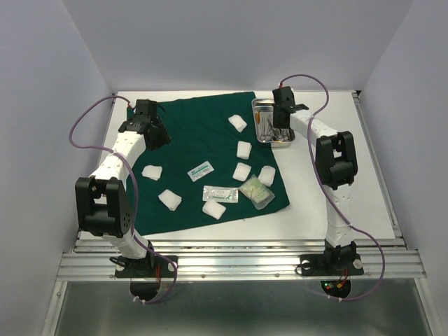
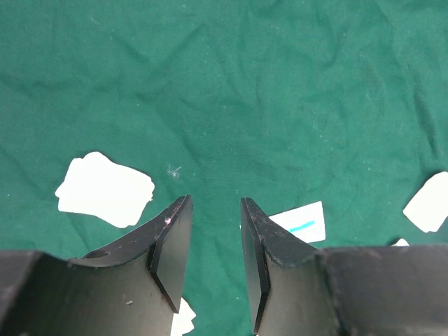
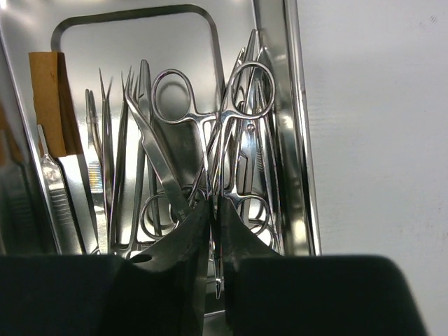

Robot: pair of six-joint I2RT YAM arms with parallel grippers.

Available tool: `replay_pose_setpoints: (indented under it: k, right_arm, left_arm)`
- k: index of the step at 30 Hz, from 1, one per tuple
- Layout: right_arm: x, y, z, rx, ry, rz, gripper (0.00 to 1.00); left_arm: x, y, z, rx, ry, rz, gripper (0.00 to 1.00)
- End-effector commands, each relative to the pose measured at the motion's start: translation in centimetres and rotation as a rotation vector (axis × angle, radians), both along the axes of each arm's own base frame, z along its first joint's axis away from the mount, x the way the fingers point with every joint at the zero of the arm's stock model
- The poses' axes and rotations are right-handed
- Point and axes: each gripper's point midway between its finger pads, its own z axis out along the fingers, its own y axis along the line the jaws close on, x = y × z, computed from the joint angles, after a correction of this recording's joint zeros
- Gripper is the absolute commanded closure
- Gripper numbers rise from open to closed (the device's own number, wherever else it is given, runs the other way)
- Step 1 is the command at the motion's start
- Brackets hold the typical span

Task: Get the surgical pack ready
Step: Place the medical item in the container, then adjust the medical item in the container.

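Seven gauze pads (image 1: 243,149), three packets (image 1: 200,170) on one drape (image 1: 189,133); left pincer (image 2: 213,203) spread, right pincer (image 3: 213,204) pinching scissors (image 3: 222,150).

A: Where is there room on the drape (image 1: 199,126)?
B: Far middle: bare cloth runs between the left gripper (image 2: 213,203) and the nearest gauze pad (image 1: 237,123). Mostly cloth shows between its parted fingers.
A: And the near half?
B: Cluttered. More pads and packets (image 1: 220,194) lie scattered, with narrow lanes between them. The left arm (image 1: 122,150) crosses the left edge.
A: The tray (image 1: 256,105)?
B: Tight. The instruments (image 3: 122,154) lie packed and overlapping, wall to wall. The right gripper (image 3: 212,206) sits low among them, pinched on ring-handled scissors (image 3: 218,150).
A: Anywhere open?
B: The white table (image 1: 371,175) right of the right arm (image 1: 334,161), plus a thin strip along the near edge.
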Motion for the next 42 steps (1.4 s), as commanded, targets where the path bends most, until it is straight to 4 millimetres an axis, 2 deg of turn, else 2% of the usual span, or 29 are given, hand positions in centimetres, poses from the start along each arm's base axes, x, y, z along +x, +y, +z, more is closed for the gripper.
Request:
replay_pose_setpoints:
  k: [1, 7, 8, 13, 15, 17, 19, 21, 22, 24, 29, 40, 42]
  right_arm:
    - [0.5, 0.0, 0.9, -0.005, -0.039, 0.008, 0.83]
    - [0.2, -0.2, 3.3, -0.001, -0.075, 0.006, 0.73]
    - [0.2, -0.3, 3.9, 0.001, -0.088, 0.002, 0.68]
    - [0.9, 0.1, 4.7, 0.008, -0.107, 0.016, 0.66]
    - [1.3, 0.4, 4.0, 0.014, -0.093, 0.024, 0.66]
    - [1.9, 0.8, 4.3, 0.025, -0.098, 0.031, 0.61]
    - [2.3, 1.3, 3.5, 0.042, -0.086, 0.045, 0.54]
    - [2.8, 1.7, 3.6, 0.052, -0.091, 0.051, 0.5]
    - [3.0, 1.9, 2.7, 0.057, -0.076, 0.053, 0.49]
    - [3.4, 2.1, 2.6, 0.065, -0.078, 0.054, 0.45]
    - [3.9, 2.5, 0.7, 0.065, -0.042, 0.061, 0.46]
    - [4.4, 0.7, 1.6, 0.05, -0.078, -0.043, 0.75]
    - [4.3, 0.7, 1.6, 0.053, -0.079, -0.046, 0.76]
  left_arm:
    - [0.7, 0.3, 1.5, 0.014, -0.039, 0.002, 0.55]
    - [0.8, 0.2, 1.8, 0.008, -0.043, 0.001, 0.55]
    - [0.8, 0.2, 1.7, 0.008, -0.042, 0.001, 0.55]
    - [0.6, 0.2, 1.5, 0.007, -0.037, 0.0, 0.56]
    - [0.5, 0.2, 1.4, 0.007, -0.035, 0.0, 0.56]
    - [0.5, 0.2, 1.5, 0.008, -0.039, 0.001, 0.56]
    - [0.5, 0.3, 1.5, 0.009, -0.037, 0.002, 0.56]
    - [0.5, 0.2, 1.6, 0.01, -0.039, 0.002, 0.56]
    - [0.5, 0.3, 1.6, 0.011, -0.037, 0.003, 0.56]
    - [0.4, 0.2, 1.5, 0.011, -0.034, 0.002, 0.56]
    - [0.4, 0.2, 1.2, 0.007, -0.029, 0.004, 0.56]
    - [0.3, 0.3, 1.3, 0.01, -0.03, 0.004, 0.56]
    - [0.3, 0.3, 1.3, 0.01, -0.03, 0.003, 0.56]
